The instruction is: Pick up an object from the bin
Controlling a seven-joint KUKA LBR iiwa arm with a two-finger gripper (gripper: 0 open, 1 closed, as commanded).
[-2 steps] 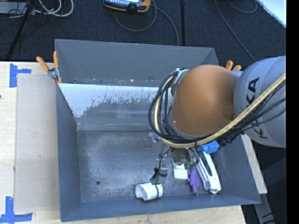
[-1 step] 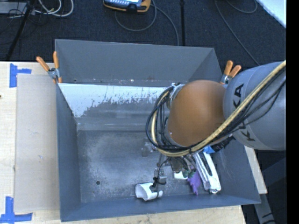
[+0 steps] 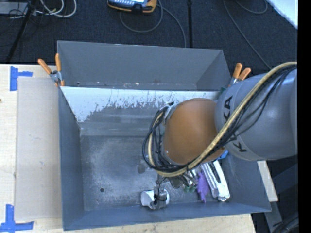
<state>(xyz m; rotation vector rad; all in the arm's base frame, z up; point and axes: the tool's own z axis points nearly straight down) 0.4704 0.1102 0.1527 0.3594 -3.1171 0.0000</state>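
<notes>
Jaws low by the near wall of the bin point(image 3: 104, 161), right over a small silvery metal piece point(image 3: 153, 198). Contact unclear; parted or clenched, cannot tell. Purple stick point(image 3: 201, 188) lies just right.

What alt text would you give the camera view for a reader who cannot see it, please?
The robot arm's gripper hangs low over a small silvery object by the near wall of the grey metal bin; a purple stick and white tubes lie beside it.
</notes>
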